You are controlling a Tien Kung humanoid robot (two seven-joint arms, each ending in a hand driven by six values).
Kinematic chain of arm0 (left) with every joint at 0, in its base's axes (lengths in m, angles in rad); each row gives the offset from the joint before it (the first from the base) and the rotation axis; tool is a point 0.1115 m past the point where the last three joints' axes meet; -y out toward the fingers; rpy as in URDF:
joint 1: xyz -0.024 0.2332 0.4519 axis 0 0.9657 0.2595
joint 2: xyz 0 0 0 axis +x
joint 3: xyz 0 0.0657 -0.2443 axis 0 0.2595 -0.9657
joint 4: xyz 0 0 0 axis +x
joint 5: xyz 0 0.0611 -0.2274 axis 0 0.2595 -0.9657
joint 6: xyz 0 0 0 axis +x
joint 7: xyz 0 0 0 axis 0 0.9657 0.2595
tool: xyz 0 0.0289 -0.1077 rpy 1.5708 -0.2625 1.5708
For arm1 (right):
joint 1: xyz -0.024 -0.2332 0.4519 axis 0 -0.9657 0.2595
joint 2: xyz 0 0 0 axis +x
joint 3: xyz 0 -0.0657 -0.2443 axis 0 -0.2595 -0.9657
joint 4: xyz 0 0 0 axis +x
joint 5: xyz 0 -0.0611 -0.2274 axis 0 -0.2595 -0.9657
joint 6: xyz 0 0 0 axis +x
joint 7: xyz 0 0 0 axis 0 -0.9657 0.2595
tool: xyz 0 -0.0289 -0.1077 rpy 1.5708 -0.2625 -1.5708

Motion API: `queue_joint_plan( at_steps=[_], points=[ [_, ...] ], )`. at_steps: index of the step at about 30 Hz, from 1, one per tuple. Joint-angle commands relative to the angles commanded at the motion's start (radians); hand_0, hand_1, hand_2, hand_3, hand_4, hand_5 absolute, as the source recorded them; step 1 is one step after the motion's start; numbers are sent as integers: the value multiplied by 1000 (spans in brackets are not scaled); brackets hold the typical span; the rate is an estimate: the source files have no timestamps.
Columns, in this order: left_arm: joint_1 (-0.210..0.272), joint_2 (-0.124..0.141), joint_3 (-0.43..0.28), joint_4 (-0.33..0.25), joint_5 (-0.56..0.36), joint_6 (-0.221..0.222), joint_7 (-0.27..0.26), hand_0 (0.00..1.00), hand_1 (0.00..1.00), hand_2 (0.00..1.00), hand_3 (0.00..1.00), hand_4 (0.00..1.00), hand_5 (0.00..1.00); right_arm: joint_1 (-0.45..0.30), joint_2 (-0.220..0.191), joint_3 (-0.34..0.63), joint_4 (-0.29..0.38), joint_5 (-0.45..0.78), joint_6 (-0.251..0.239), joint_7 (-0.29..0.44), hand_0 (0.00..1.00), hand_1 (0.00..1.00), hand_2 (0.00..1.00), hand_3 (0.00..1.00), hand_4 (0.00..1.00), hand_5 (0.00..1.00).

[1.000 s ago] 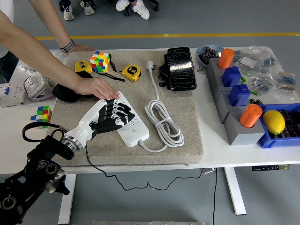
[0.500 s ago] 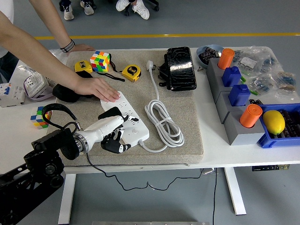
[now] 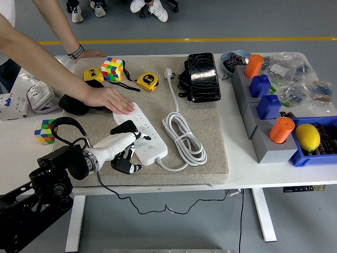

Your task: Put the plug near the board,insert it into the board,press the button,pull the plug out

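My left hand (image 3: pixel 125 154) points a finger over the white board's (image 3: pixel 143 135) 7 o'clock corner; the plug is light, rigid, slick, so I'd grip its body, not the cord.

Bright even light, soft shadows — sharp, no glare

The left hand (image 3: pixel 125 152) covers the near-left corner of the power strip (image 3: pixel 143 136), and a person's hand (image 3: pixel 111 99) covers its far end, but its button can be made out. The person's 2 arms are cut off at the left and top edges. The dark object (image 3: pixel 74 104) under the person's wrist is possibly a pouch. The bench (image 3: pixel 263 171) runs past the left edge.
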Motion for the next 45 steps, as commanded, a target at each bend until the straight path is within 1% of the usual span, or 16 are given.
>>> queue_joint_plan(
  at_steps=[4, 16, 31, 45],
  points=[
    [-5, 0, 9, 3, -1, 5, -3, 57, 74, 152, 858, 772, 2, 2, 0, -3, 0, 0, 0, 0, 549, 573, 533, 505, 814, 361],
    [-9, -12, 20, 47, 7, -4, 3, 57, 74, 152, 854, 777, 2, 4, -1, -7, 1, -1, -1, 1, 549, 572, 533, 505, 814, 361],
    [-8, -14, 24, 49, -9, 3, -14, 57, 75, 152, 851, 779, 2, 6, -1, -3, 3, -10, -1, 1, 549, 572, 532, 505, 813, 360],
    [-6, -20, 34, 79, 1, 1, -14, 58, 76, 153, 845, 783, 2, 7, -1, 0, 5, -15, -1, 1, 551, 571, 533, 505, 813, 360]
  ],
)
